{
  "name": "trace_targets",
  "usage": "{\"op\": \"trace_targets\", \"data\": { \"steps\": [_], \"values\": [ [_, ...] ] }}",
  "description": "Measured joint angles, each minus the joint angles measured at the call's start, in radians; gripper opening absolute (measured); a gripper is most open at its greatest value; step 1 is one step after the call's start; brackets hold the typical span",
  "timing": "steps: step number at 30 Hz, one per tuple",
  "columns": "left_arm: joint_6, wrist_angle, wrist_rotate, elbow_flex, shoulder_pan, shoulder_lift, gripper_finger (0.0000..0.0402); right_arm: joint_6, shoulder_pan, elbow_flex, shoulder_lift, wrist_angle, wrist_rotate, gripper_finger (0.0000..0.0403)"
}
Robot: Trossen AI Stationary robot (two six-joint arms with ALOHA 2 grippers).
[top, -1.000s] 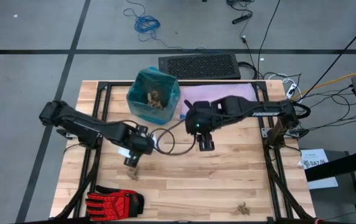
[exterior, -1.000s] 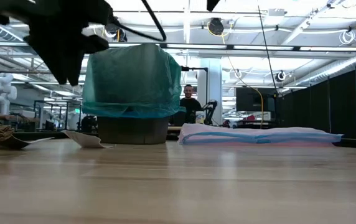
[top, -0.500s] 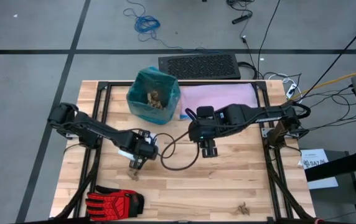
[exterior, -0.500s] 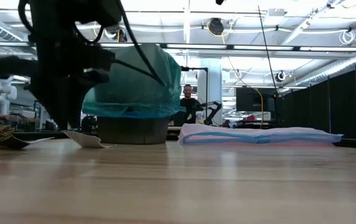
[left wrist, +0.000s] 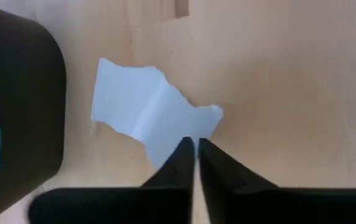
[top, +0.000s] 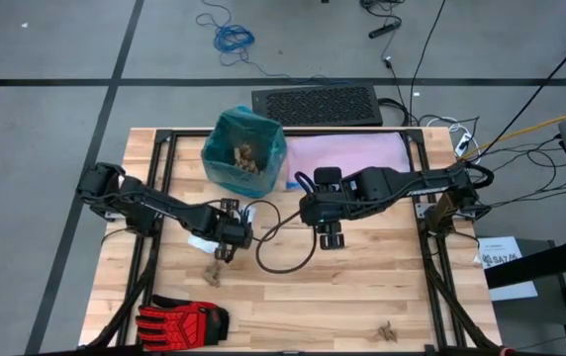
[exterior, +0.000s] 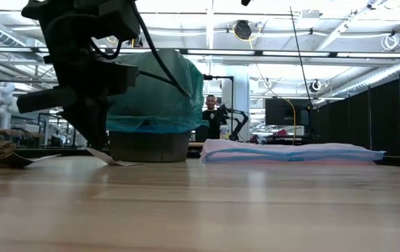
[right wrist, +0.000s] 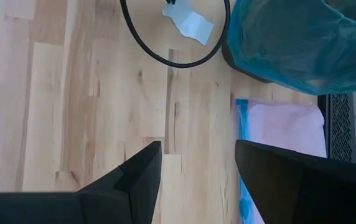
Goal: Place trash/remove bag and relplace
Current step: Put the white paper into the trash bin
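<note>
Two arms on record, high view first: left gripper (top: 225, 248) is down at the table's middle left on a white paper scrap (top: 202, 242), which lies just near-side of the bin (top: 243, 151); the bin, lined with the teal bag (top: 275, 148), stands at the far edge and already holds tan shreds. Right gripper (top: 331, 237) hovers over the centre of the table, jaws spread and empty. One brown shred (top: 212, 274) lies just near of the scrap, another (top: 386, 331) at the near right, a red-and-black glove (top: 182, 320) at the near left corner, a pale lilac bag (top: 352, 153) flat to the right of the bin. Low view: left gripper (exterior: 96, 143) stands upright with its tip on the scrap (exterior: 115, 160), in front of the bin (exterior: 149, 145). Left wrist view: fingers (left wrist: 179, 163) are pinched together on one corner of the scrap (left wrist: 147, 118); the scrap lies flat, creased, its long axis running diagonally away from the pinch. Right wrist view: bag (right wrist: 302, 43), scrap (right wrist: 189, 23) and lilac bag (right wrist: 287, 127) all in sight. Step in hand, by judgement: picking up trash. Next move calls for a lift and carry to the far side, over the bin's mouth, then release; a corner grip may let the scrap slip.
</note>
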Motion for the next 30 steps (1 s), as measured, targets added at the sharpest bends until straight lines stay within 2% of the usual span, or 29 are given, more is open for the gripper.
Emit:
{"op": "trace_targets", "data": {
  "steps": [6,12,19,25,30],
  "values": [
    [0.008,-0.009,-0.011,0.0,0.0,0.001,0.0003,0.013,0.017,0.0,0.0,0.0,0.0,0.0196],
    [0.01,-0.071,-0.025,0.008,-0.019,-0.004,0.0016,0.017,0.037,0.0,0.0,0.0,0.0,0.0196],
    [0.028,-0.063,-0.031,0.008,-0.036,-0.004,0.0084,0.017,0.043,0.0,0.0,0.0,0.001,0.0196],
    [0.066,0.008,-0.105,-0.036,-0.023,-0.004,0.0152,0.018,0.042,0.0,0.0,0.0,0.001,0.0196],
    [0.087,0.062,-0.106,-0.078,0.012,-0.004,0.0154,0.023,0.042,0.0,0.0,0.0,0.001,0.0196]
  ]
}}
